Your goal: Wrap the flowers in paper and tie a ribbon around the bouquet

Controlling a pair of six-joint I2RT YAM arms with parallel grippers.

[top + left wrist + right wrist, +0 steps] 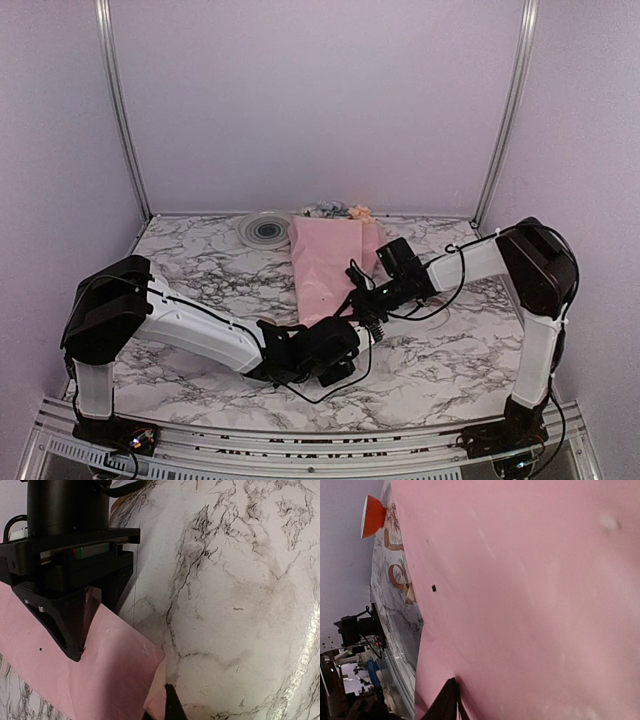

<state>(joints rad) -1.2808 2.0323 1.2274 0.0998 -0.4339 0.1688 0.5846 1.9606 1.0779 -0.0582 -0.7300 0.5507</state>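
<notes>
I see bouquet (330,268) mid-frame, long axis running up-frame, blooms (335,211) at top, left claw (159,711) clamped on paper (100,680) corner, right claw (96,632) half apart, tip touching paper

Free tabletop (460,350) right of the paper (325,270)

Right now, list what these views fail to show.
Stems of the flowers: top view, under the paper.
Rest of the ribbon: right wrist view, behind the paper's edge.
Fingers of the left gripper: left wrist view, cut by the bottom edge.
Hold of the right gripper: top view, too small, dark.
</notes>
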